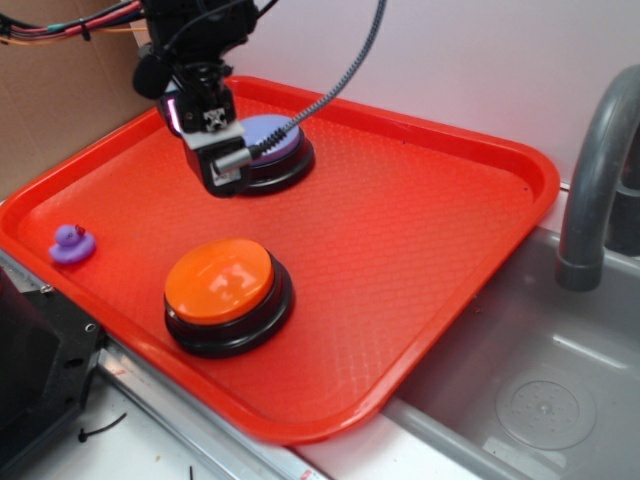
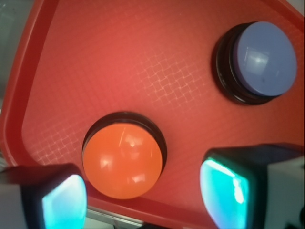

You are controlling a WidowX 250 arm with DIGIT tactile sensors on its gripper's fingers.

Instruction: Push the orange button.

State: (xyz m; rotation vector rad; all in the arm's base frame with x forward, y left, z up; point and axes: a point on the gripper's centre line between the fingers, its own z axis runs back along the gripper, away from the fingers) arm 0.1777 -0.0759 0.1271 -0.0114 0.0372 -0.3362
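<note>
The orange button, a glossy orange dome on a black round base, sits near the front edge of the red tray. My gripper hangs in the air above the tray's back left part, partly covering the lavender-blue button and well behind the orange one. In the wrist view its two teal-padded fingers frame the bottom edge, and the gripper is open with nothing between them. The orange button lies just ahead of the gap, toward the left finger.
A small purple toy duck stands at the tray's left side. The lavender-blue button is at the upper right in the wrist view. A grey sink with a faucet lies right of the tray. A black block is at the lower left.
</note>
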